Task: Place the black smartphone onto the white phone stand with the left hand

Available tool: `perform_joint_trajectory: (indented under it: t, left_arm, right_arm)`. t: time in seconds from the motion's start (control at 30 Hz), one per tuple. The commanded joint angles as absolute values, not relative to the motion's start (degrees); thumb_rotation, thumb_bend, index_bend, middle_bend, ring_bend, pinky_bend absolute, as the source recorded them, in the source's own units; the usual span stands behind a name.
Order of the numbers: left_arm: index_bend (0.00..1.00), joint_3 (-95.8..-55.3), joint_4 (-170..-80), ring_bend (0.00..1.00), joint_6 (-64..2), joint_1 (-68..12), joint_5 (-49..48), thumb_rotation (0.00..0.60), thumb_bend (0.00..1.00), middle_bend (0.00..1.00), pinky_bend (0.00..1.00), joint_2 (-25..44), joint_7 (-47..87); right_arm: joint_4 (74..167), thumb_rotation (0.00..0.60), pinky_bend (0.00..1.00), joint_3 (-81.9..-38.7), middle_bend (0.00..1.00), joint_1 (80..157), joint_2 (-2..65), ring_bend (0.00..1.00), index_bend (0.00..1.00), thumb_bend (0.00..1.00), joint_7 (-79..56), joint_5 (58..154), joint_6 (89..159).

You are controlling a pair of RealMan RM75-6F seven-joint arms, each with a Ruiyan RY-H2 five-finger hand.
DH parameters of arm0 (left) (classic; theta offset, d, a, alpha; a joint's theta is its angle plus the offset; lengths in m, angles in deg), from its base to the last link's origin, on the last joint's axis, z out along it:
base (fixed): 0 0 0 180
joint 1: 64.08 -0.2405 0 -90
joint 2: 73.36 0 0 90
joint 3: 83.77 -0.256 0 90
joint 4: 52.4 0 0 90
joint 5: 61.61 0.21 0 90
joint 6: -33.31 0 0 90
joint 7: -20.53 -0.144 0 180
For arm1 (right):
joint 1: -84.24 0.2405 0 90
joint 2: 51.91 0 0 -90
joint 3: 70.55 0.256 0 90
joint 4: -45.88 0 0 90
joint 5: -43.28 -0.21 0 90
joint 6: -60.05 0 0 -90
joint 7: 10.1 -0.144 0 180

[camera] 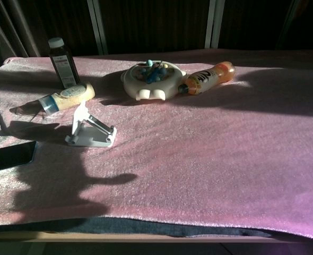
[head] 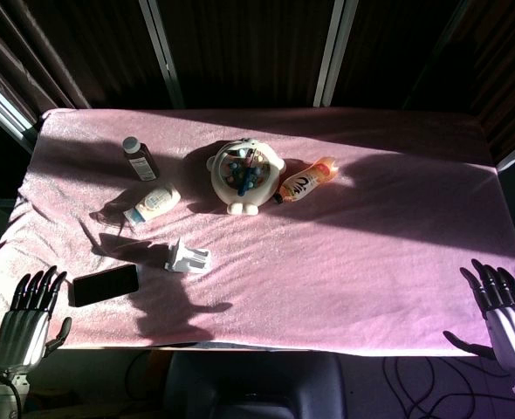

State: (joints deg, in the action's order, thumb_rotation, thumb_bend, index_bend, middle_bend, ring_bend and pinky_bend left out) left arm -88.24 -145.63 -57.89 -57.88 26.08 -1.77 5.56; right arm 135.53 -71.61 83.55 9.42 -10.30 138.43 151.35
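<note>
The black smartphone lies flat on the pink cloth near the front left corner; the chest view shows only its end at the left edge. The white phone stand sits just right of it, unfolded, seen closer in the chest view. My left hand hovers off the table's front left corner, fingers spread and holding nothing, a short way left of the phone. My right hand hangs open off the front right corner. Neither hand shows in the chest view.
Behind the stand lie a cream bottle with a blue cap, an upright dark bottle, a round white toy container and an orange bottle on its side. The pink cloth covers the table.
</note>
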Motion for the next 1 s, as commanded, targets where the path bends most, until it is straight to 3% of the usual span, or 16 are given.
perform_joint_trajectory:
  t: [0.03, 0.2, 0.43, 0.73, 1.0]
  left_arm:
    - [0.00, -87.8, -145.7, 0.00, -56.0, -57.6, 25.4, 0.600, 0.38, 0.00, 0.00, -1.6, 6.4]
    - [0.00, -87.9, -146.4, 0.00, -48.1, -54.9, 23.5, 0.600, 0.35, 0.00, 0.00, -0.5, 6.5]
    - [0.00, -84.2, -152.2, 0.00, -37.3, -49.4, 11.0, 0.600, 0.32, 0.01, 0.00, 1.1, -12.6]
    - [0.01, -77.4, -153.5, 0.00, -34.2, -42.3, -12.4, 0.600, 0.30, 0.07, 0.00, 6.3, -31.2]
    - [0.04, -76.2, -153.0, 0.00, -37.4, -37.7, -23.4, 0.600, 0.30, 0.12, 0.00, 9.2, -39.2]
  right_arm:
    - [135.5, 0.600, 0.00, -71.7, 0.00, 83.5, 9.4, 0.00, 0.00, 0.21, -10.5, 138.6, 151.4]
    - [135.5, 0.600, 0.00, -71.9, 0.00, 83.8, 9.4, 0.00, 0.00, 0.21, -10.4, 139.1, 151.0]
    - [135.6, 0.600, 0.00, -72.3, 0.00, 84.2, 9.1, 0.00, 0.00, 0.21, -10.7, 139.9, 150.4]
    - [135.7, 0.600, 0.00, -72.5, 0.00, 84.9, 9.0, 0.00, 0.00, 0.21, -11.4, 140.9, 150.1]
    - [135.9, 0.600, 0.00, -72.6, 0.00, 85.4, 8.9, 0.00, 0.00, 0.21, -11.9, 141.1, 149.5]
